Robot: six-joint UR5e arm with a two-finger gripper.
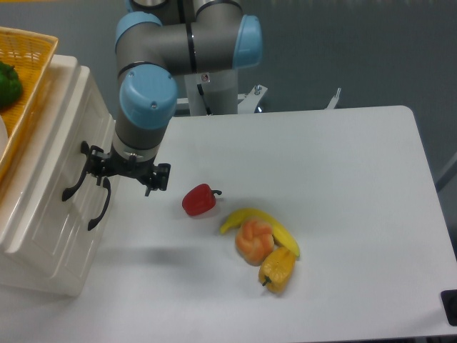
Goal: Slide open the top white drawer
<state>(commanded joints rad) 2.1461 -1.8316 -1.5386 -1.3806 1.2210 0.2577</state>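
Observation:
The cream-white cabinet (43,236) stands at the left with both drawers closed. The top white drawer (61,153) carries the curved black handle (72,189) nearer the cabinet's top. Beside it is the lower drawer's handle (100,205). My gripper (121,172) hangs open right in front of the drawer fronts, with its jaws wide apart. One of its fingers (88,158) overlaps the upper end of the top drawer's handle; whether it touches is not clear. Nothing is held.
A yellow basket (32,57) holding a green pepper (7,82) rests on top of the cabinet. On the white table lie a red pepper (198,200), a banana (265,222), an orange-pink fruit (253,241) and a yellow pepper (278,270).

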